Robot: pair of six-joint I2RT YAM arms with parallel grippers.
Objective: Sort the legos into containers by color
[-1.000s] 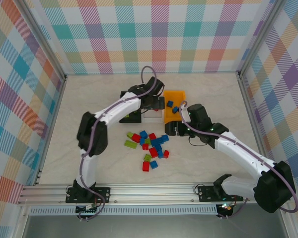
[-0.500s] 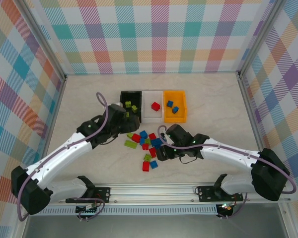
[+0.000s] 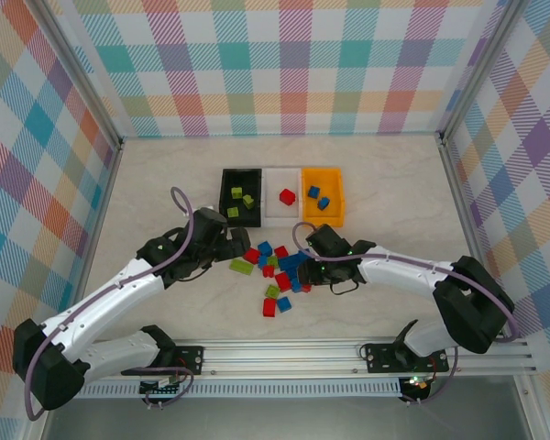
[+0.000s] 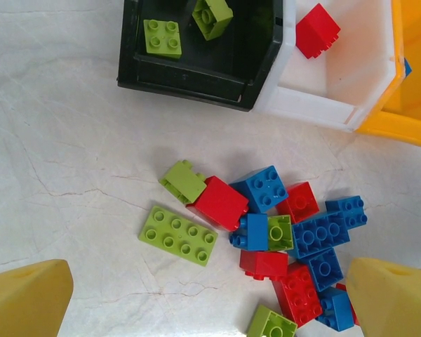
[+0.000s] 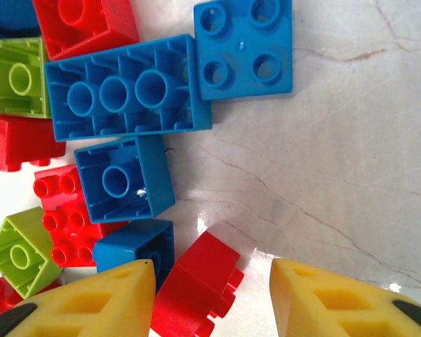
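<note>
Right wrist: right gripper (image 5: 214,298) apart, straddling red lego (image 5: 196,284). Left wrist: left gripper (image 4: 210,295) spread wide; green legos (image 4: 161,36) in black bin (image 4: 189,74).

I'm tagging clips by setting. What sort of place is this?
Probably a robot lab test cell, not a home: plaid walls on three sides, an aluminium rail frame in front, and a marble-look table.

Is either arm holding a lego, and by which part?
Nothing is held: the left end effector is open above the pile, the right end effector open around a red lego, ungripped.
</note>
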